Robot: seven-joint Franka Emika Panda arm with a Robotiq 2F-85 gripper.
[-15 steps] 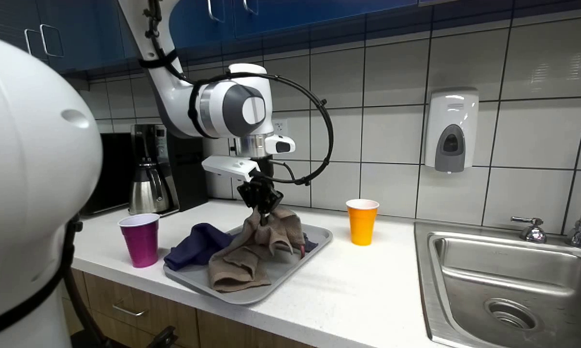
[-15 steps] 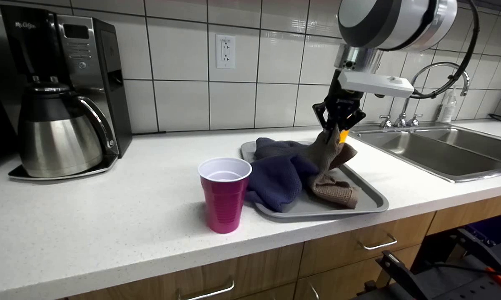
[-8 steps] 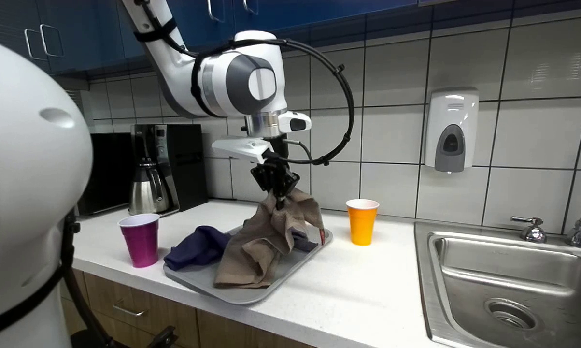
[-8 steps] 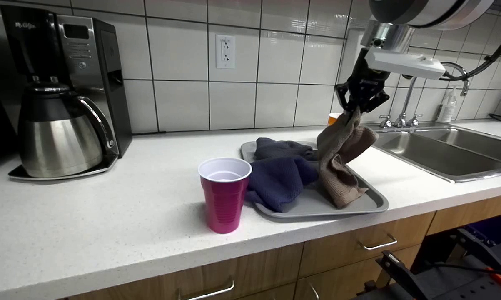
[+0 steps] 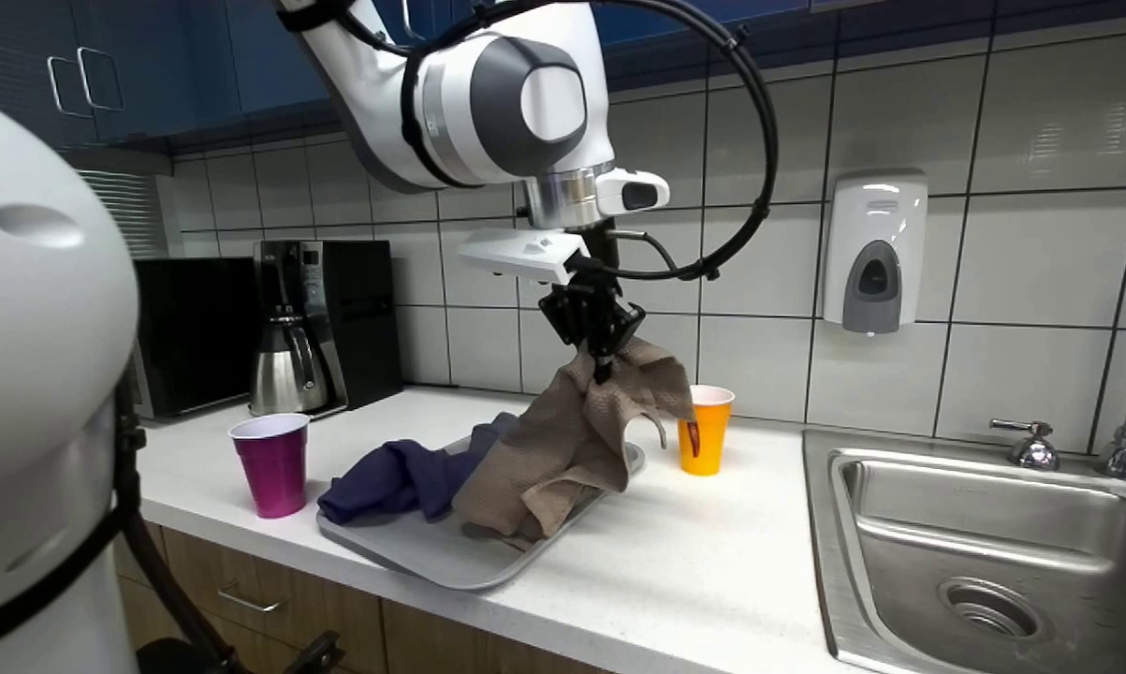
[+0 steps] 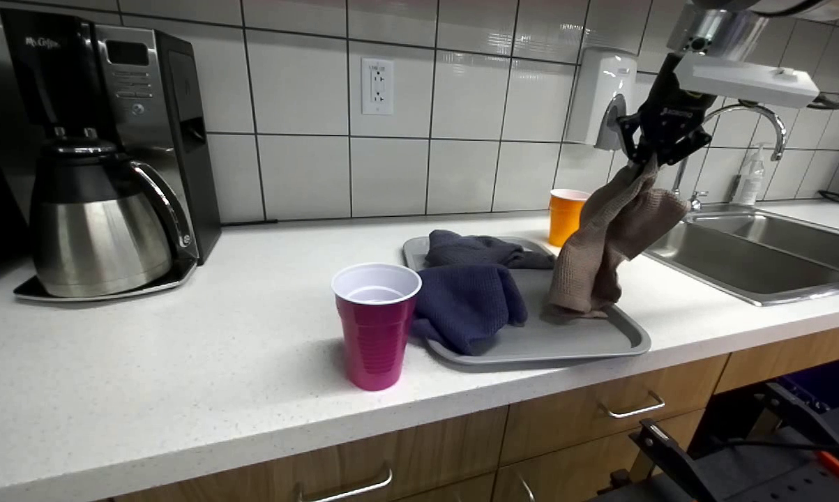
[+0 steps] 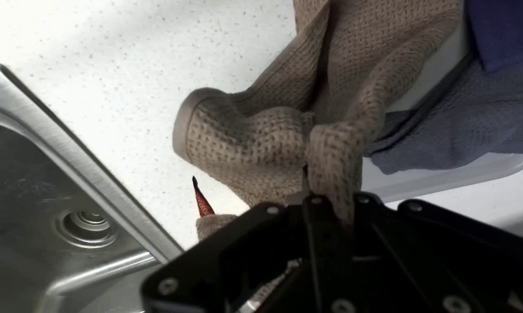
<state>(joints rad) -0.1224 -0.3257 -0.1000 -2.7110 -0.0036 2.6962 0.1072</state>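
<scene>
Coffee maker (image 6: 138,129), well left of the gripper (image 6: 644,164) in an exterior view: brand "Mr. Coffee". Red tag (image 7: 203,204), brown towel (image 7: 278,143) in its jaws: lettering illegible.

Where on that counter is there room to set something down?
One bare stretch of counter lies between coffee maker and pink cup; another, between tray, orange cup and sink. The tray is crowded: a blue cloth and a grey cloth lie there, and the gripper holds a brown cloth partly over it.
</scene>
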